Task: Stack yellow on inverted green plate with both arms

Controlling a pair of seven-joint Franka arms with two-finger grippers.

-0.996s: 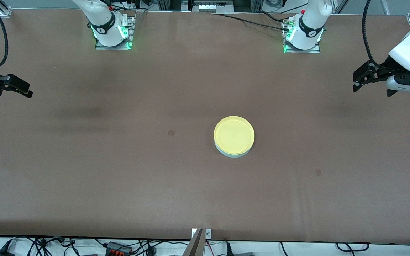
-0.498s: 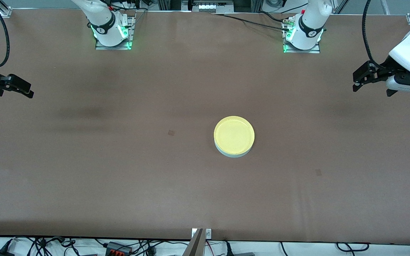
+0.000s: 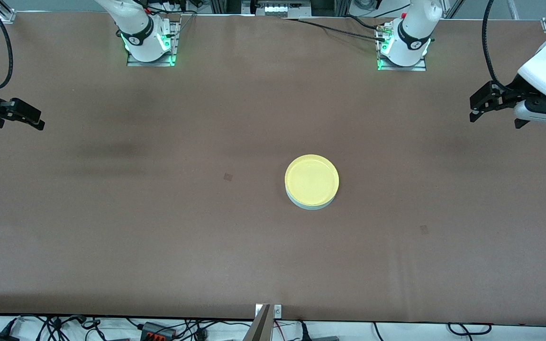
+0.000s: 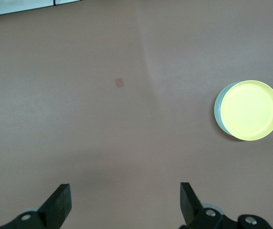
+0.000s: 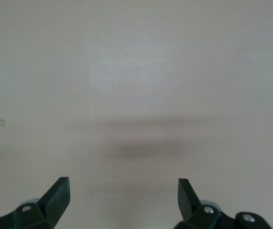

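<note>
The yellow plate (image 3: 311, 180) lies right way up on the green plate (image 3: 311, 205), whose pale rim shows under its edge nearer the front camera. The stack sits on the table near the middle. In the left wrist view the yellow plate (image 4: 249, 109) covers the green plate (image 4: 217, 112) except for a thin crescent. My left gripper (image 3: 491, 112) is open and empty, up over the left arm's end of the table, well away from the stack; its own view shows it (image 4: 124, 191) over bare table. My right gripper (image 3: 17, 118) is open and empty over the right arm's end (image 5: 123, 183).
The brown table top (image 3: 159, 213) carries two small darker square marks (image 3: 228, 176) (image 3: 423, 229). The arm bases (image 3: 149, 42) (image 3: 403, 47) stand along the table's edge farthest from the front camera. Cables hang past the edge nearest the camera.
My right gripper has stayed over its end of the table. The plates and the left gripper have not moved.
</note>
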